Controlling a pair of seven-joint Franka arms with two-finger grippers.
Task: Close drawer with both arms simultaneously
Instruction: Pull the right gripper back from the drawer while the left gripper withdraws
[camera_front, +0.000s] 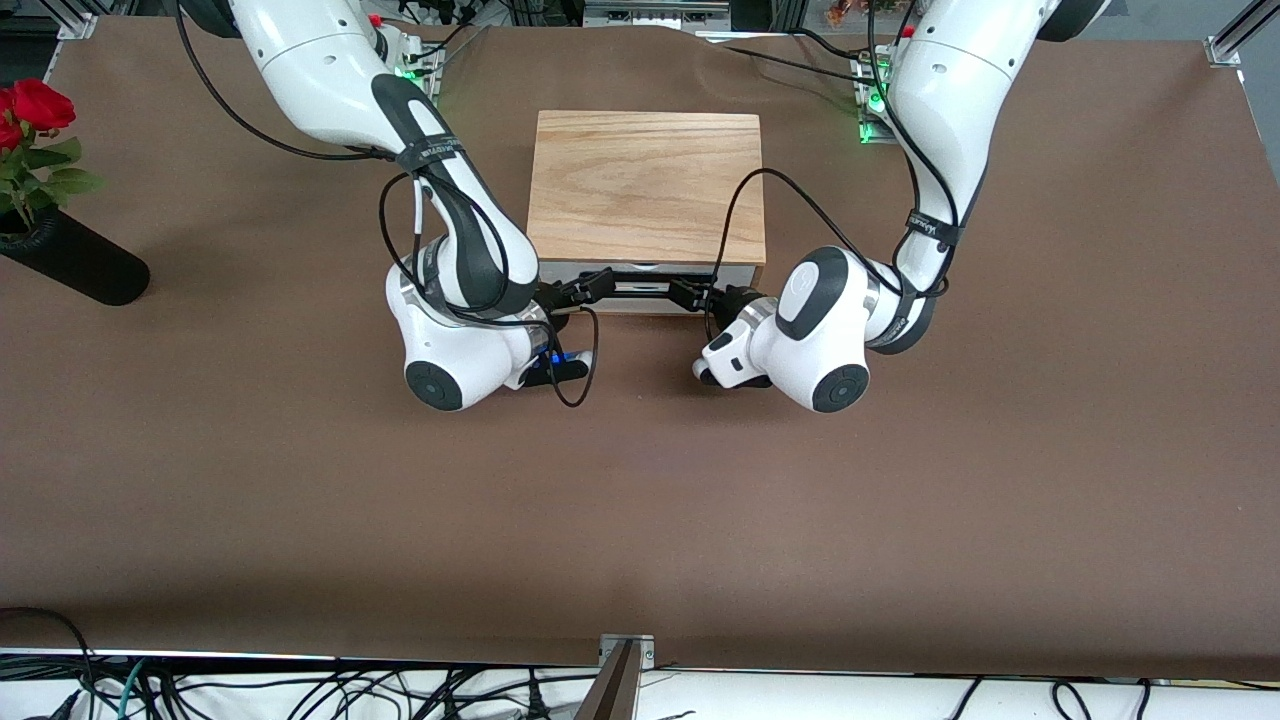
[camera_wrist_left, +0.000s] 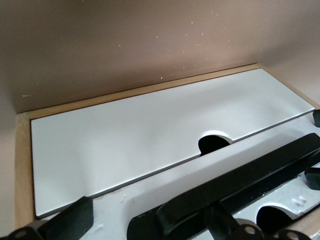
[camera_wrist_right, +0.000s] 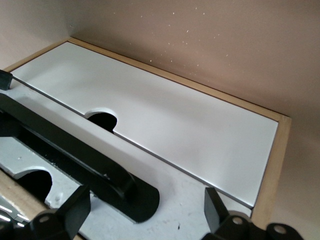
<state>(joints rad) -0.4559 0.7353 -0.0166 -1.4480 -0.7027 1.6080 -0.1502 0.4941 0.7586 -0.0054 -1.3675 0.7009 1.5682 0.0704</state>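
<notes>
Drawer (camera_front: 640, 290), centre frame: stiff, light, we judge; push its white front. Left tool (camera_front: 690, 294), right tool (camera_front: 590, 288) fingers apart at handle (camera_front: 640, 280).

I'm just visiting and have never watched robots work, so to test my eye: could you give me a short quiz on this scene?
1. True or false: the left gripper and the right gripper are both at the front of the oak box.
2. What colour is the bar handle on the drawer? A white, B black, C red.
3. Fill in: the black vase at the right arm's end of the table holds red ____.
Key: 1 true; 2 B; 3 roses.
</notes>
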